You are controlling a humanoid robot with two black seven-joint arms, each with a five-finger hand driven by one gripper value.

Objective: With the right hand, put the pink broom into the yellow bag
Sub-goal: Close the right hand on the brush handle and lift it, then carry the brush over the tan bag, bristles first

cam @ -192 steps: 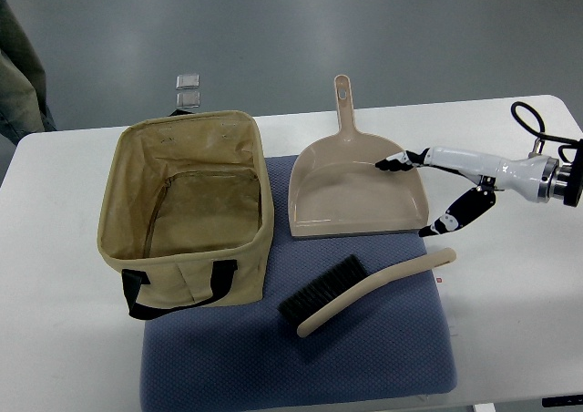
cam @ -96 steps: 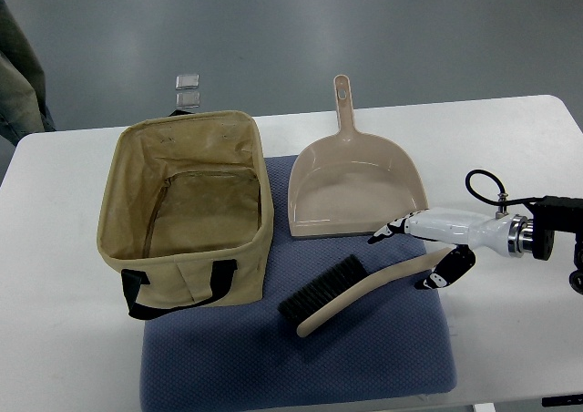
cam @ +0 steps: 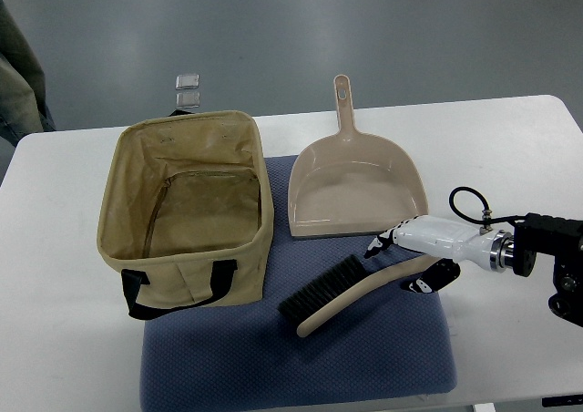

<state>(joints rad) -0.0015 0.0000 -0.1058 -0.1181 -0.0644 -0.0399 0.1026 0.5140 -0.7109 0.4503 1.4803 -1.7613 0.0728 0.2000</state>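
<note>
The right hand [cam: 407, 259] is reaching in from the right edge of the top view and is positioned over the handle end of the pink broom [cam: 360, 291]. Its fingers [cam: 381, 242] are spread apart: the upper fingers are pointing left, just above the broom handle and close to the front lip of the dustpan [cam: 355, 193], while a lower dark fingertip is sitting on the near side of the handle. The handle is lying between these two parts of the hand, but the fingers are not closing around it; whether they are touching it cannot be told from this view.

The pink broom is lying flat on the blue mat [cam: 291, 357], running diagonally, with its dark bristles down and to the left of the fingers and its handle tip hidden under the hand. The yellow bag [cam: 187, 213] is standing upright and open, well to the left of the fingers, partly on the mat and partly on the white tabletop [cam: 64, 339], with its black strap facing the near edge. The bag's interior is showing only its lining. The dustpan is resting just beyond the fingers, with its handle pointing away from the robot.
</note>
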